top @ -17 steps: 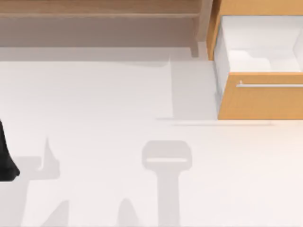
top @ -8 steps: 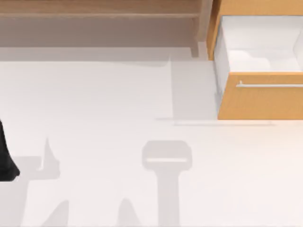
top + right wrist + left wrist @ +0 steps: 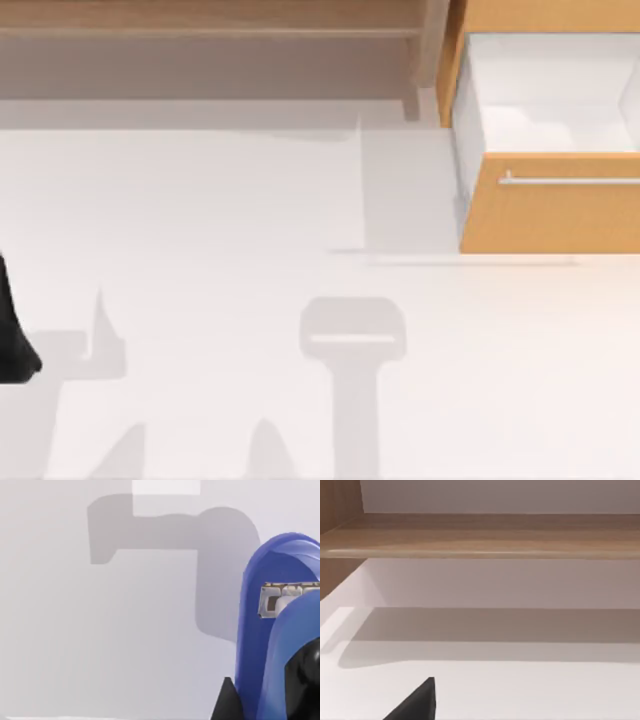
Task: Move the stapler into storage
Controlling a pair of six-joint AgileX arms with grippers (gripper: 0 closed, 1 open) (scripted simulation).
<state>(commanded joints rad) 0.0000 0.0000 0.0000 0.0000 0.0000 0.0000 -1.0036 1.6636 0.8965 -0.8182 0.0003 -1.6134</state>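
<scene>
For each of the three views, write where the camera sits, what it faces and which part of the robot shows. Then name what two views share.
Top view: above the table, looking down at the pale-wood shelf and open drawer box; left arm at the left edge.
Left wrist view: on the left arm, facing the shelf across the table; left gripper tip shows.
Right wrist view: on the right arm, facing the table; blue stapler and right gripper close by.
Shared: top and left wrist views both show shelf and table.
</scene>
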